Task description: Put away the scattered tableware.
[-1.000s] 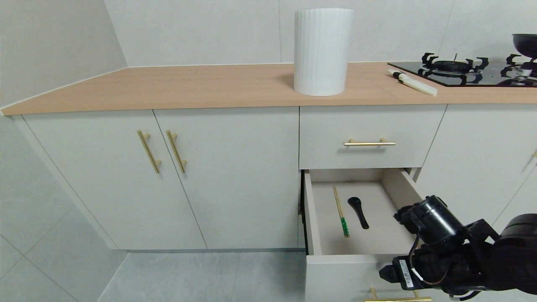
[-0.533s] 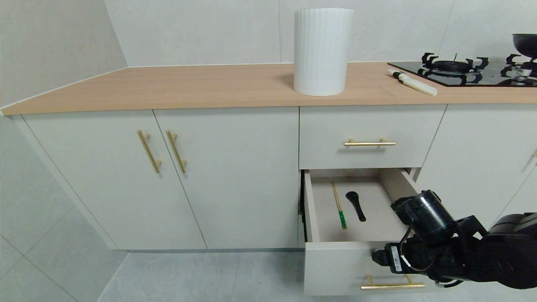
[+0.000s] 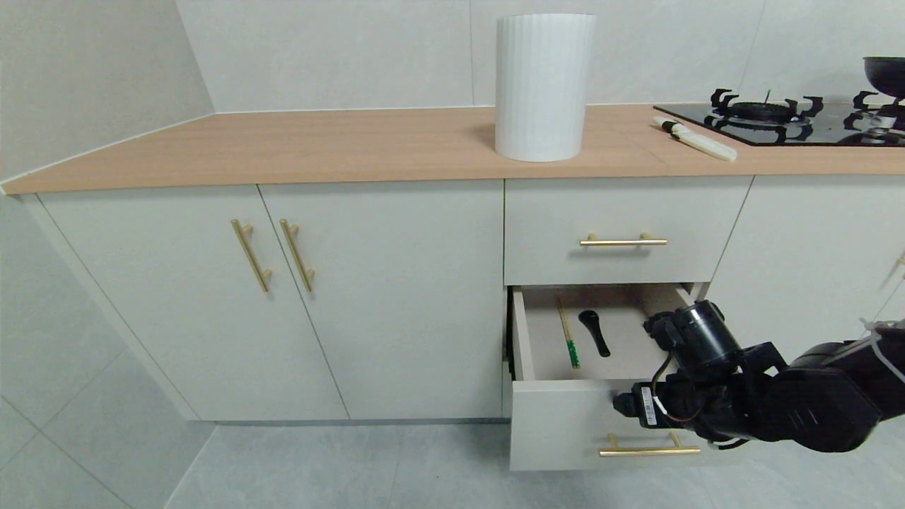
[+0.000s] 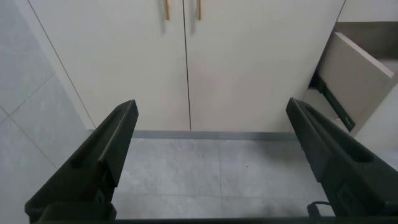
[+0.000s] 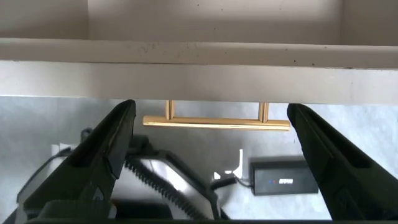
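Over the last second the pale grey lower drawer [image 3: 558, 424] has slid well back into the cabinet, and my right gripper [image 5: 209, 115] has followed it in. Its jaws are spread wide and empty, one to each side of the slim brass bar handle [image 3: 649, 449]. The tableware is inside: a pair of thin wooden chopsticks with green-banded ends [image 3: 567, 336] and a glossy black spoon [image 3: 594, 332] lie side by side, not touching, on the drawer's flat matte floor. I'd say the storing is done and closing is the step in hand, with part of the drawer still showing. The left gripper [image 4: 211, 106] hangs low facing the smooth cabinet doors and the tiled floor, jaws open and holding nothing. On the wood-grain surface [image 3: 318, 145] stands a tall ribbed white cylinder [image 3: 541, 85], and a cream-handled knife [image 3: 696, 139] may yet need putting away.
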Controlling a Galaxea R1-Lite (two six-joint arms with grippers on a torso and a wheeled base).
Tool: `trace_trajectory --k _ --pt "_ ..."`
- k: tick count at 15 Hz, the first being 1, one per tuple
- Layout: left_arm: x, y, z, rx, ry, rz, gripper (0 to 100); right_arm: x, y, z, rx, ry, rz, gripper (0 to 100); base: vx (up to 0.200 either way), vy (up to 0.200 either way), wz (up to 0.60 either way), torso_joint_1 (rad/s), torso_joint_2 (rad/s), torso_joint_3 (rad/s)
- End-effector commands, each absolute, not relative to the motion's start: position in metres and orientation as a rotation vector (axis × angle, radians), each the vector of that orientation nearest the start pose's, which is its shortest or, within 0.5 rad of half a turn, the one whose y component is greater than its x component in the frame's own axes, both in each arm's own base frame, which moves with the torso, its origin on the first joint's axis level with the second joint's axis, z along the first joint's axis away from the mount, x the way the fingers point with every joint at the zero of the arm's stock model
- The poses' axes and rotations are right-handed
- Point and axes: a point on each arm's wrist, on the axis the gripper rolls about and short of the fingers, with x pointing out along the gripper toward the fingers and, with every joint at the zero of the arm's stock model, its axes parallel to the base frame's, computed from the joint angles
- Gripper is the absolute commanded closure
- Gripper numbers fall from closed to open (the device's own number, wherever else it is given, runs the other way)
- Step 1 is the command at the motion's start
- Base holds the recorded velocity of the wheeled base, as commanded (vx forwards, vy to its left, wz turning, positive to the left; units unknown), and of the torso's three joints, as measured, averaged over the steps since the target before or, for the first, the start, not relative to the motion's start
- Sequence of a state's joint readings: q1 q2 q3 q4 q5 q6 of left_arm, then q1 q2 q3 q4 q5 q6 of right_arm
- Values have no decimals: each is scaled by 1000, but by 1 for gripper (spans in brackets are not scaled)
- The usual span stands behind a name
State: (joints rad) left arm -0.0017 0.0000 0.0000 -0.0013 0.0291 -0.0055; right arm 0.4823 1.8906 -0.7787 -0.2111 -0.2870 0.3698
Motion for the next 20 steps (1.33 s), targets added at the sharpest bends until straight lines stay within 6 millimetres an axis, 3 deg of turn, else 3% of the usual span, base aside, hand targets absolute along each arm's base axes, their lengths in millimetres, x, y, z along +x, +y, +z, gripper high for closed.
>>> trace_trajectory --k 1,8,13,20 --pt "-23 1 76 -6 -2 28 0 287 137 75 8 855 10 0 0 0 0 0 0 0" --pt "-23 1 76 -5 -2 29 0 336 141 72 29 790 -11 0 0 0 0 0 0 0" --pt "-23 1 75 -3 0 29 0 357 142 63 50 707 -8 0 0 0 0 0 0 0" --pt "-23 1 75 -2 0 28 0 382 127 48 84 572 -41 0 0 0 0 0 0 0"
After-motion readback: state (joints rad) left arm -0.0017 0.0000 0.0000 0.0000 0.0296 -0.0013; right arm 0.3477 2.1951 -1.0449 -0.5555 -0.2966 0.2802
